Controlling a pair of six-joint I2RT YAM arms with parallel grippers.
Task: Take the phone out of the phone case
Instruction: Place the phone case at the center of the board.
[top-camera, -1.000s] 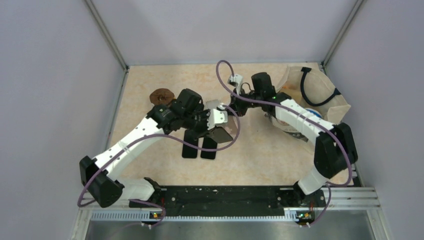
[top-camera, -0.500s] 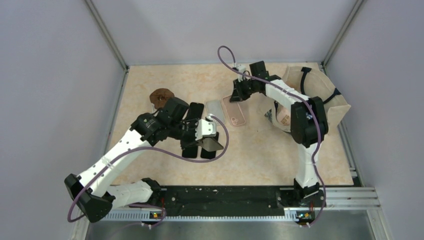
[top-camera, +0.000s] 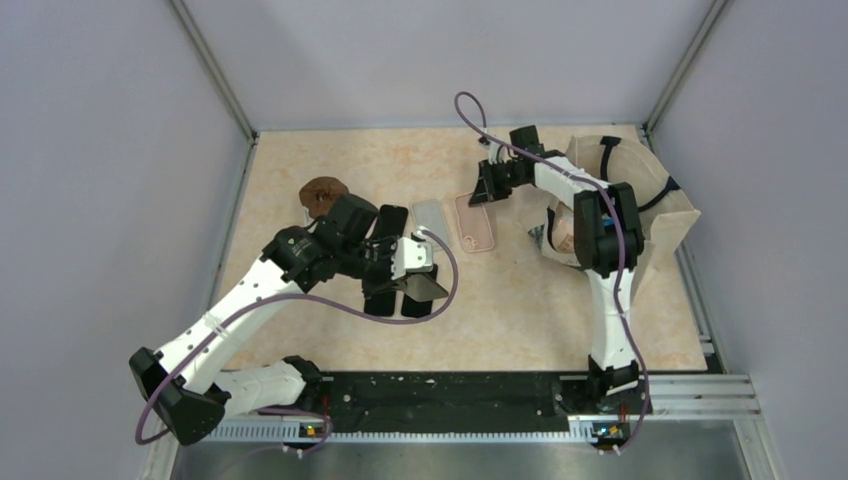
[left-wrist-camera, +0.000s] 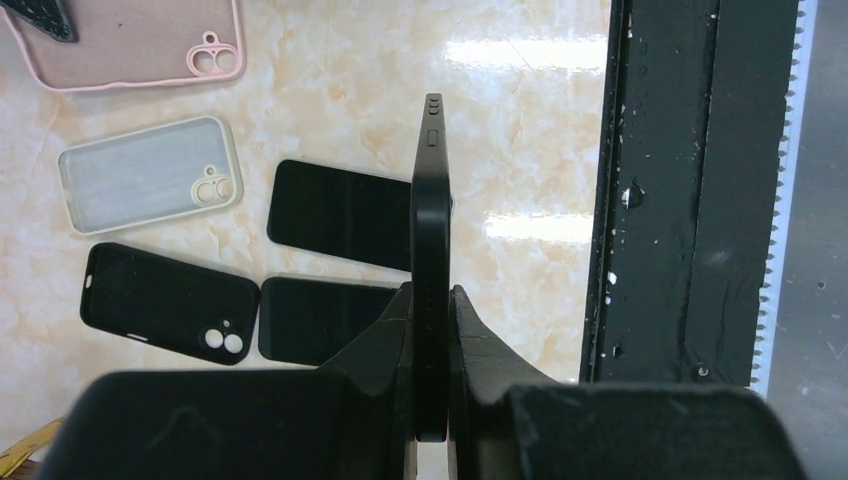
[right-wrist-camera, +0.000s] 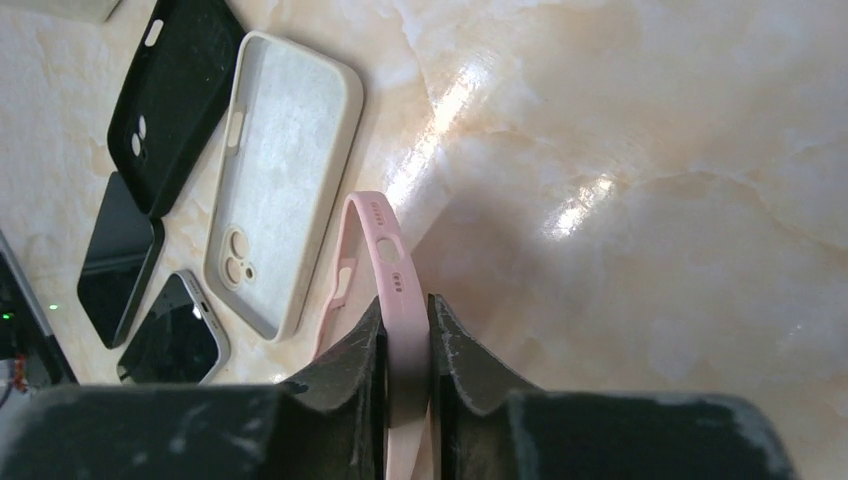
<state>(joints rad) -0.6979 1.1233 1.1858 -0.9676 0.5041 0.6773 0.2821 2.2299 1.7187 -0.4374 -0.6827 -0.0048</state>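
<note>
The pale marbled worktop (top-camera: 520, 300) carries a beige fabric bag (top-camera: 680, 215) with a black strap at its far right corner. The left arm (top-camera: 250, 290) reaches in over the left-centre, and the right arm (top-camera: 605, 300) stretches to the far side.

The left end effector (left-wrist-camera: 430, 305) is clamped narrow on a black phone (left-wrist-camera: 430, 200), held edge-on above the worktop, out of any case. The right end effector (right-wrist-camera: 403, 320) is opening around the rim of the pink case (top-camera: 475, 222), which sits empty at the far centre, inner side up.

Just left of the pink case lies an empty grey case (left-wrist-camera: 150, 175), and left of that an empty black case (left-wrist-camera: 165, 300). Two dark phones (left-wrist-camera: 340, 215) lie flat side by side, nearer than the cases and below the held phone. A small brown object (top-camera: 322, 192) sits at the far left.
</note>
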